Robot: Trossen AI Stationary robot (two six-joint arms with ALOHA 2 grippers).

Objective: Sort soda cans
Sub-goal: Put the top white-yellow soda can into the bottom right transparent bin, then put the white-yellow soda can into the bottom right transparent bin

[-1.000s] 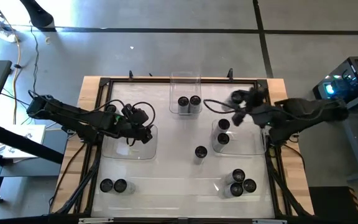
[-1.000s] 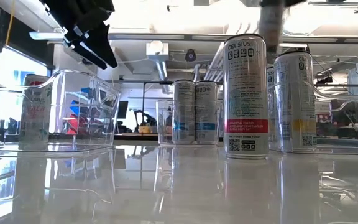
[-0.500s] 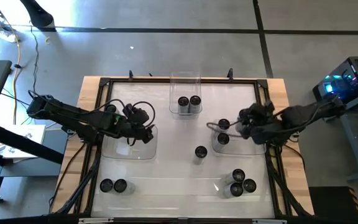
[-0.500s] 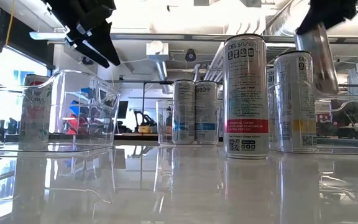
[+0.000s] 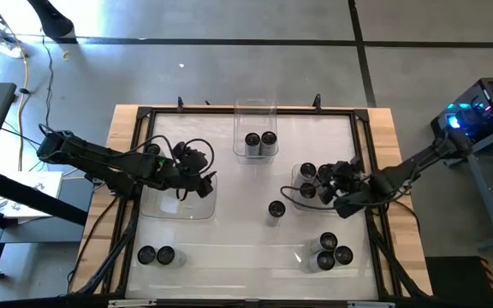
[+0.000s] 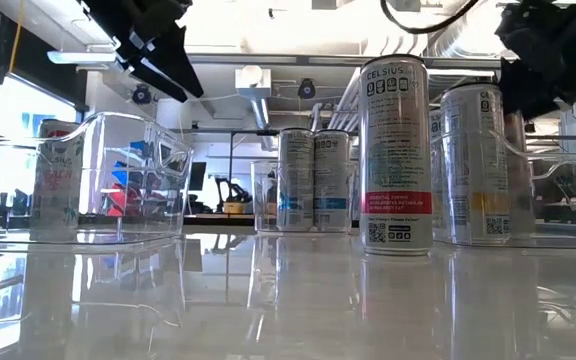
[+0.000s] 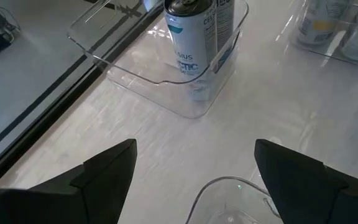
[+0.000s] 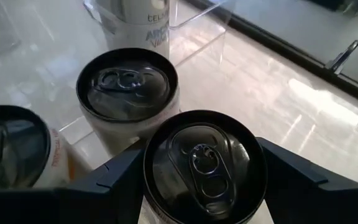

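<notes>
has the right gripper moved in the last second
Yes. In the high view the right gripper, shut on a soda can, has come from near the table's far edge toward the near side, over the right-hand tray.

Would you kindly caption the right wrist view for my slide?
Right tool gripping a dark-topped soda can beside two others in a clear plastic tray.

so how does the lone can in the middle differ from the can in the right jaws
The lone can stands free on the table; the gripped can sits between the right gripper's jaws, over the right tray. The lone can has no neighbours; the gripped one has cans beside it. Both are upright with dark tops.
</notes>
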